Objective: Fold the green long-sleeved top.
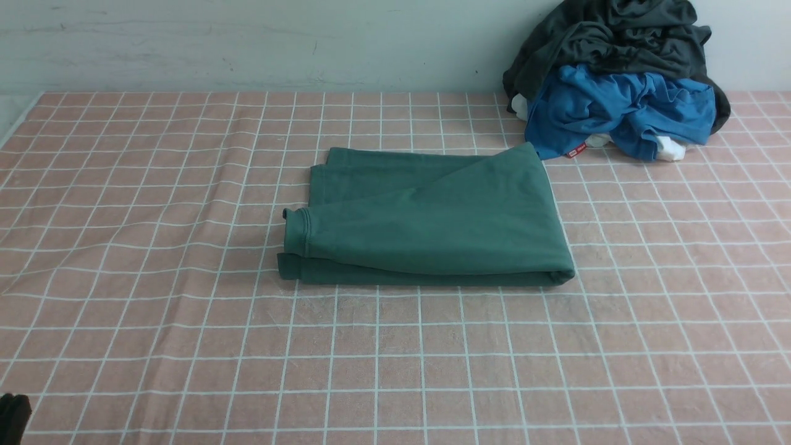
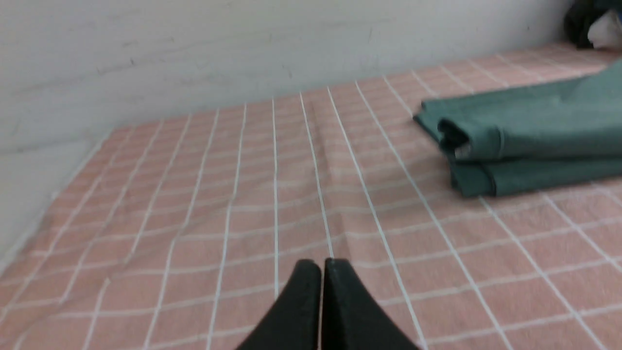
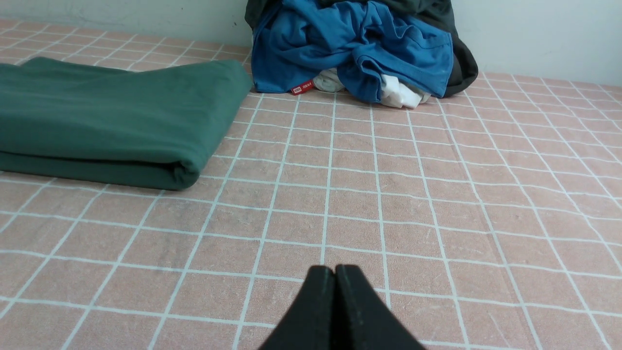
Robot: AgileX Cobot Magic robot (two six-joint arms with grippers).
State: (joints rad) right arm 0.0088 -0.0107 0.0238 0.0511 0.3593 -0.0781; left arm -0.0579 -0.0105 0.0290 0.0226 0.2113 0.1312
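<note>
The green long-sleeved top lies folded into a flat rectangle in the middle of the pink checked cloth, a cuffed sleeve end at its left edge. The same top shows in the left wrist view, off to one side of my left gripper, which is shut and empty over bare cloth. In the right wrist view the top lies away from my right gripper, also shut with nothing held. In the front view only a dark bit of the left arm shows at the lower left corner.
A heap of clothes sits at the back right against the wall: a dark charcoal garment over a bright blue one, with white fabric beneath. The blue garment touches the top's far right corner. The cloth has wrinkles at the left.
</note>
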